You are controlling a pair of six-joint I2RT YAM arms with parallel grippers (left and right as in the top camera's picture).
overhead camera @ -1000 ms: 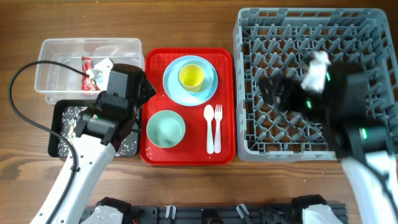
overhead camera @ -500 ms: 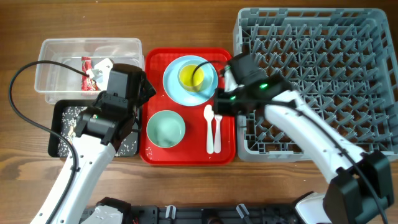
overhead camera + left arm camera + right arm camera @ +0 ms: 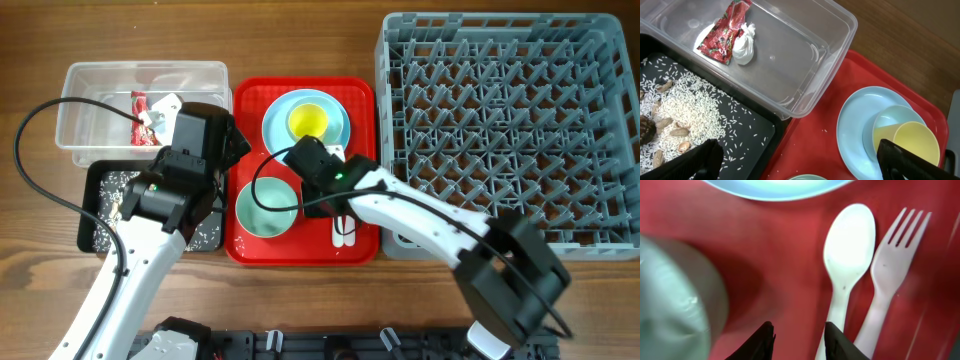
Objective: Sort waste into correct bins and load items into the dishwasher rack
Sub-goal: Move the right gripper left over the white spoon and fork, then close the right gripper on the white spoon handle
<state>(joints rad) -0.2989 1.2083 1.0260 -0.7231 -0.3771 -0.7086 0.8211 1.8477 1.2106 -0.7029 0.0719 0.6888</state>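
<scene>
My right gripper point(image 3: 801, 337) point(image 3: 318, 192) hovers low over the red tray, its fingers a little apart with only bare tray between them. The white spoon point(image 3: 847, 255) and fork point(image 3: 895, 255) lie just to its right, and the mint bowl point(image 3: 670, 300) point(image 3: 265, 208) is on its left. The yellow cup point(image 3: 308, 121) sits in a pale blue bowl point(image 3: 890, 117) on the blue plate point(image 3: 860, 120). My left gripper point(image 3: 805, 165) point(image 3: 232, 145) is wide open at the edge between bins and tray. The red wrapper point(image 3: 725, 30) and white scrap point(image 3: 744, 45) lie in the clear bin point(image 3: 100, 80). Rice point(image 3: 685, 105) is in the black bin point(image 3: 100, 180).
The grey dishwasher rack point(image 3: 500, 130) fills the right side, right beside the red tray point(image 3: 355, 95). My right arm stretches from the front right across the rack's near-left corner. A black cable loops over the table left of the bins.
The right arm has swung left from over the rack to the tray, stopping between mint bowl and spoon. The left arm has not moved.
</scene>
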